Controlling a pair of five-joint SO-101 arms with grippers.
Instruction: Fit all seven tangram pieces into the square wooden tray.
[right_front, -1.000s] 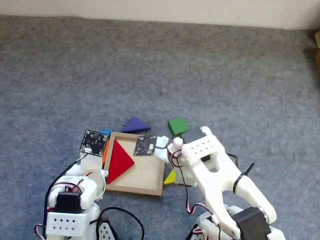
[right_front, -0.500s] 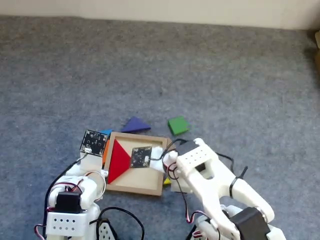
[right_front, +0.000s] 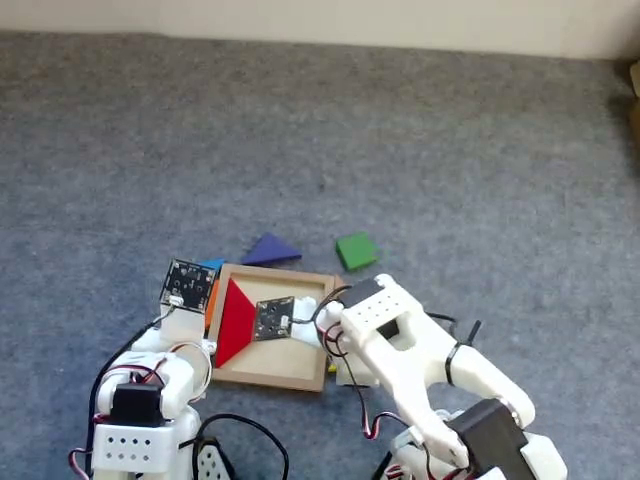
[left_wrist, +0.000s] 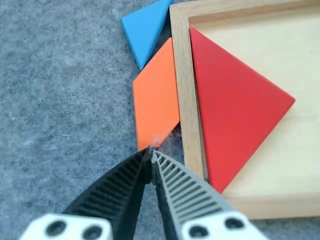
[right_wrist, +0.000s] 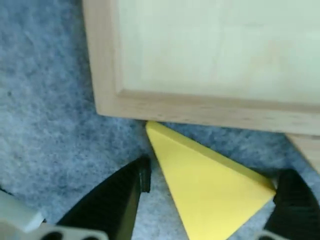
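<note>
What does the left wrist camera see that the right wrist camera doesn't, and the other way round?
Left wrist: a blue piece, an orange piece beside the tray, a red triangle in the tray, and the shut left tool at the orange corner. Right wrist: a yellow triangle outside the tray, between the fingers of the open right tool, and part of a plain wood-coloured piece. Both: the tray and grey carpet.

Counting each kind in view

Seven pieces are showing: a red triangle (left_wrist: 235, 107), blue triangle (left_wrist: 146, 27), purple triangle (right_front: 270, 250), yellow triangle (right_wrist: 207, 187), one orange parallelogram (left_wrist: 156, 97), one green square (right_front: 356, 251), one plain wood-coloured piece; also one tray (left_wrist: 181, 75) and two arms, left arm (right_front: 140, 400) and right arm (right_front: 415, 350).
</note>
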